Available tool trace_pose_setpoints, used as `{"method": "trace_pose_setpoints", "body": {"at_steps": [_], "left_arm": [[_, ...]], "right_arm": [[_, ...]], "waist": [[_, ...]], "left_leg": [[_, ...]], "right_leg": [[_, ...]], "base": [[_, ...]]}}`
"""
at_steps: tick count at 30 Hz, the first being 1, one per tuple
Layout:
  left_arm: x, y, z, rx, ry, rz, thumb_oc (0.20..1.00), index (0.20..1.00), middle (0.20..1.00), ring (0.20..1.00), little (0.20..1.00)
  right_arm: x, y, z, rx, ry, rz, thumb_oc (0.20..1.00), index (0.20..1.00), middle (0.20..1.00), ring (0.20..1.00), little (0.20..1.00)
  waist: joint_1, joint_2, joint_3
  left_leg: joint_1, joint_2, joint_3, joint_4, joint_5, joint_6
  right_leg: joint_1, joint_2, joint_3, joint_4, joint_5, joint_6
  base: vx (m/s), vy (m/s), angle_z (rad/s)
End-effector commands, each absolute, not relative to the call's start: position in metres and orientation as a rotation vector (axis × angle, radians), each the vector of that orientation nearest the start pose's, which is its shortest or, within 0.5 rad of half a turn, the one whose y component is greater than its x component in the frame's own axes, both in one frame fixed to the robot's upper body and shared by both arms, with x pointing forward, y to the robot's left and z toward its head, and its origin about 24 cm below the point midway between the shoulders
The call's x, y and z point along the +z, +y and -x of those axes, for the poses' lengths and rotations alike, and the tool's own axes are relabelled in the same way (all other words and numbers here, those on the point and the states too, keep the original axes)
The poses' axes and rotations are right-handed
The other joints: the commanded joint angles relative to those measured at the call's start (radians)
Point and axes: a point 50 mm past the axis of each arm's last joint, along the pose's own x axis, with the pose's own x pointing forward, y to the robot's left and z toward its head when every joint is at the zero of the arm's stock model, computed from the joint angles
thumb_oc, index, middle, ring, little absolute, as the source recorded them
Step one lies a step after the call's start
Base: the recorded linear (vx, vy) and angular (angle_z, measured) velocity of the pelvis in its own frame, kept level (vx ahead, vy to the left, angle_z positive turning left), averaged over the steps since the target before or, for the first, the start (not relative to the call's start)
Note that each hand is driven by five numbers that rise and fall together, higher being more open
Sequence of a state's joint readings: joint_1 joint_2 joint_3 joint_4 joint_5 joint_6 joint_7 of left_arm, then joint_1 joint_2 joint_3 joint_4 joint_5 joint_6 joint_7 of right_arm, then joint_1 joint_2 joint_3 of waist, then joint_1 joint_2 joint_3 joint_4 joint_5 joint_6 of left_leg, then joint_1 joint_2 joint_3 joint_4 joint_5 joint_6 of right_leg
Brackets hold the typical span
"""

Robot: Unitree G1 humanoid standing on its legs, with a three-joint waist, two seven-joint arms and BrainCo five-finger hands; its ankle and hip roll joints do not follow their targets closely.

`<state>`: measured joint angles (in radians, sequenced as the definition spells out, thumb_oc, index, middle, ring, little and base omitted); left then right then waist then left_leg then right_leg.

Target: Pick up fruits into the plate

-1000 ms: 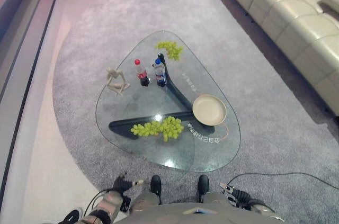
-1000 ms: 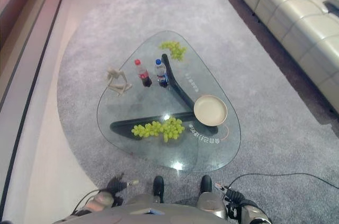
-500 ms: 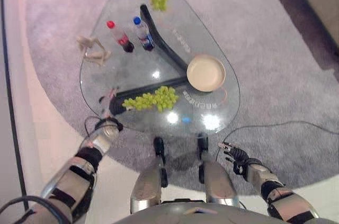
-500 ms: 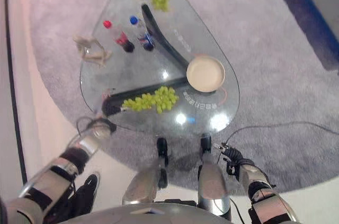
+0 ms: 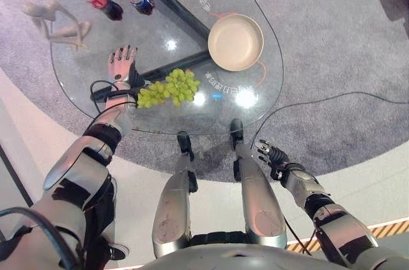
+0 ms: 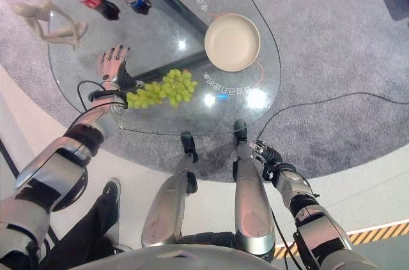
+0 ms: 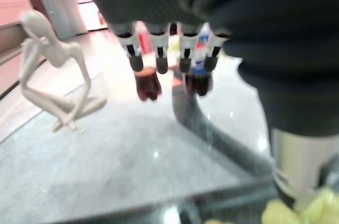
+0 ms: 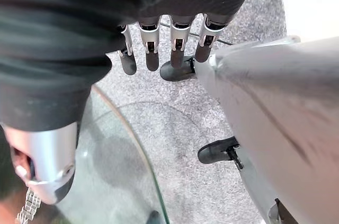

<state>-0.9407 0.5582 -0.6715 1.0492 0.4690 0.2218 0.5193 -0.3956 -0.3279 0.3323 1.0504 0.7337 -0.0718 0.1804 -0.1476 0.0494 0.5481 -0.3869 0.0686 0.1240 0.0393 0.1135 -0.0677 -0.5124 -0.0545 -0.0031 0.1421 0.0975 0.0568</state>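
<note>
That loose bunch of green grapes (image 5: pixel 169 89) lies on the clear glass coffee table (image 5: pixel 77 85), near the round beige plate (image 5: pixel 235 41), with the left hand (image 5: pixel 122 64) just beside its stem end, fingers straight and holding nothing. I'd guess it's soft, floppy and easily squashed or shed, so scoop under the thick middle rather than pinch the tip. The right hand (image 6: pixel 266 155) hangs low off the table, fingers relaxed and empty.
</note>
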Motion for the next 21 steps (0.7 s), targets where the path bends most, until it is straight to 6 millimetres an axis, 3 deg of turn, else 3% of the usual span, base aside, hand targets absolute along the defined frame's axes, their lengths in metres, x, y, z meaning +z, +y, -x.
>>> {"method": "trace_pose_setpoints", "body": {"at_steps": [1,14,21], "left_arm": [[0.139,0.265,-0.388,0.507,0.046,-1.576,1.0,1.0,1.0,1.0,1.0],[0.117,0.252,-0.389,0.396,0.135,-1.573,1.0,1.0,1.0,1.0,1.0],[0.107,0.254,-0.384,0.437,0.174,-1.57,1.0,1.0,1.0,1.0,1.0]], "right_arm": [[-0.071,-0.198,-0.266,0.053,0.575,-0.285,1.0,1.0,1.0,1.0,1.0],[-0.061,-0.189,-0.277,0.051,0.512,-0.366,1.0,1.0,1.0,1.0,1.0],[-0.053,-0.185,-0.283,0.068,0.474,-0.396,1.0,1.0,1.0,1.0,1.0]], "waist": [[0.002,-0.053,-0.028],[-0.006,-0.053,-0.028],[-0.006,-0.051,-0.028]], "left_leg": [[-0.13,-0.068,-0.054,0.144,-0.09,0.037],[-0.221,-0.085,-0.066,0.174,-0.093,0.041],[-0.252,-0.088,-0.068,0.184,-0.091,0.04]], "right_leg": [[-0.113,0.079,0.0,0.132,-0.082,-0.025],[-0.206,0.095,0.008,0.162,-0.08,-0.03],[-0.235,0.094,0.009,0.168,-0.076,-0.031]], "base": [[-0.04,-0.017,-0.09],[-0.01,-0.007,0.0],[0.0,0.0,0.0]]}}
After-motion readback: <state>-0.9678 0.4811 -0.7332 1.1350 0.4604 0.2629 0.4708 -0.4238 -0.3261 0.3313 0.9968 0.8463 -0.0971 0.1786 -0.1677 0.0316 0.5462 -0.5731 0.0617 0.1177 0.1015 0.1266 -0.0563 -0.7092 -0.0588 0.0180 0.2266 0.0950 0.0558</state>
